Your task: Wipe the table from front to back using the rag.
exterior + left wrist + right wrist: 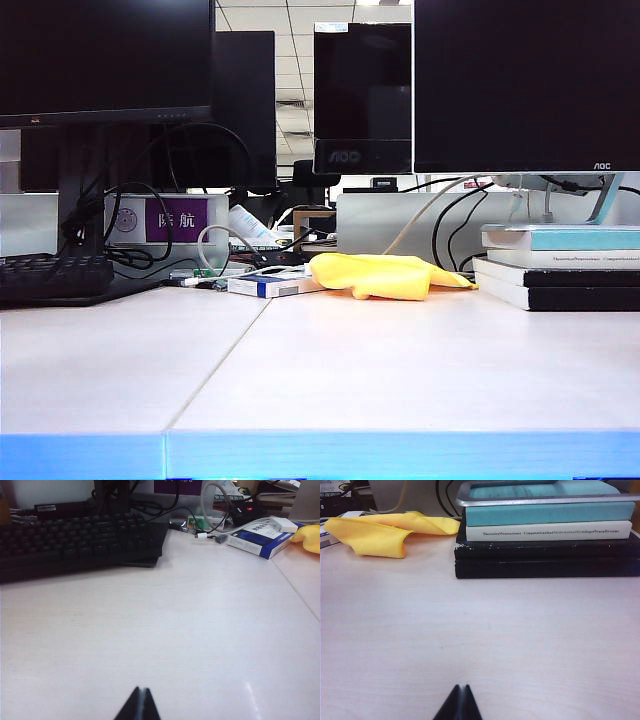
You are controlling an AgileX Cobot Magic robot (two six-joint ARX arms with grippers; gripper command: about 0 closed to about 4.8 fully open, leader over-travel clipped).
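Both grippers (139,705) (459,704) show black, pointed jaws.

A black keyboard (75,537) lies at the far left, with tangled cables (150,235) behind it. A small white-and-blue box (261,537) sits just right of the keyboard. A stack of books (547,535), teal on top and black below, stands at the far right. Dark monitors (525,85) rise along the back
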